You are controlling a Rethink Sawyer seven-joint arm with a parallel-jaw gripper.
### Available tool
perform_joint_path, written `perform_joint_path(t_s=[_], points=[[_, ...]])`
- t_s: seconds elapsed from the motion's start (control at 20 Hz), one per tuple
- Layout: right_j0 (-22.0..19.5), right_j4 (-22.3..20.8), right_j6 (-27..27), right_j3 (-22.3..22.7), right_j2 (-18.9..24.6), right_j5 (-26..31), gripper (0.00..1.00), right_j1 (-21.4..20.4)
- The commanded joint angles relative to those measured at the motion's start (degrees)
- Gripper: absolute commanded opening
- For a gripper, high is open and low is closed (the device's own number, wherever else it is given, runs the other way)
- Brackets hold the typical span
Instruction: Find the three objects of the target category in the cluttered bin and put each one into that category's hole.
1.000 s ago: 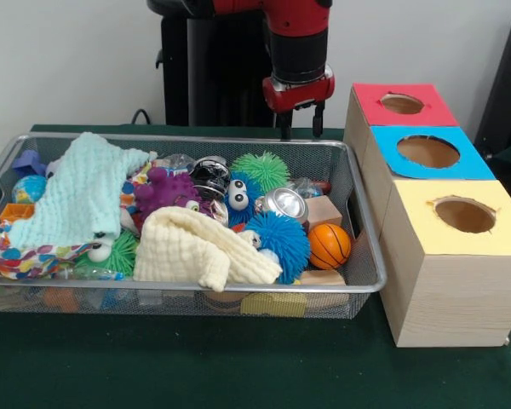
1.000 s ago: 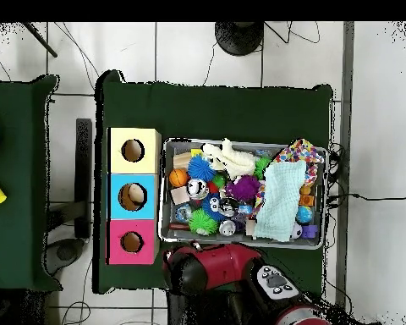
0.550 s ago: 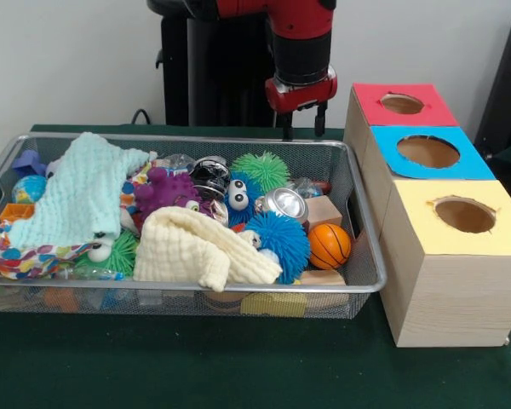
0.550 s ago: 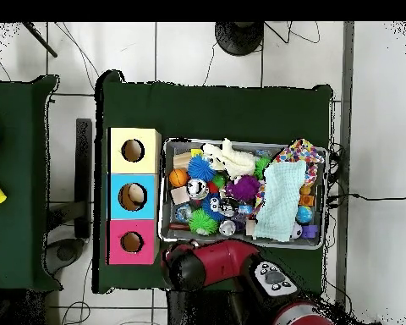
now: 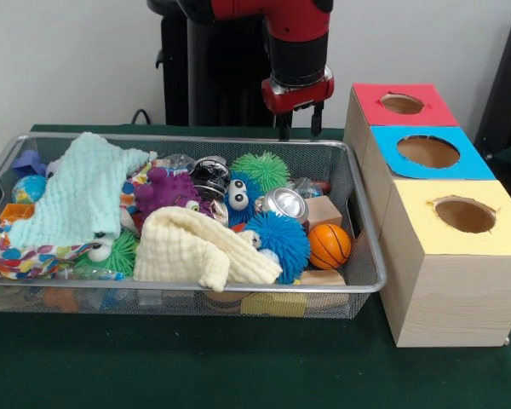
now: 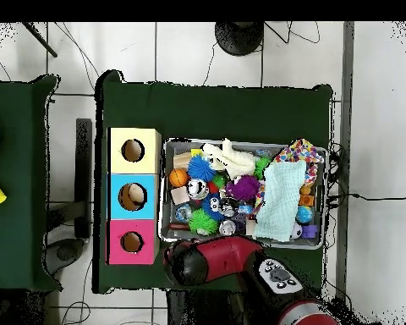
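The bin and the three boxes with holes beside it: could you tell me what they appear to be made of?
The bin looks like metal wire mesh with a silvery finish: its walls are see-through and the rim shines. The yellow-topped box shows pale wood grain on its sides, so probably wood or wood-look board, with a matte coloured top. The blue-topped box and red-topped box look the same.

A dark green cloth point(image 5: 196, 366) covers the table; beyond it, tiled floor point(image 6: 198, 55).

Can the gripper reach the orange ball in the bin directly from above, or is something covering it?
Probably yes. The orange ball lies uncovered on top near the bin's corner, beside the blue spiky ball. The gripper hangs above the far rim, holding nothing.
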Motion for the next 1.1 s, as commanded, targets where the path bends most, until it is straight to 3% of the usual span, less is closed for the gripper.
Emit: perform_joint_path(t_s=[0.05,0.5,1.1], points=[[-3.23,-0.04,-1.71,-12.31,7.17,2.74,1.00,-1.04],[-4.08,1.95,-1.46,-12.57,9.35,9.88,1.00,-5.29],[-3.53,2.02,-0.45,-13.23,9.91,13.06,1.00,-7.52]])
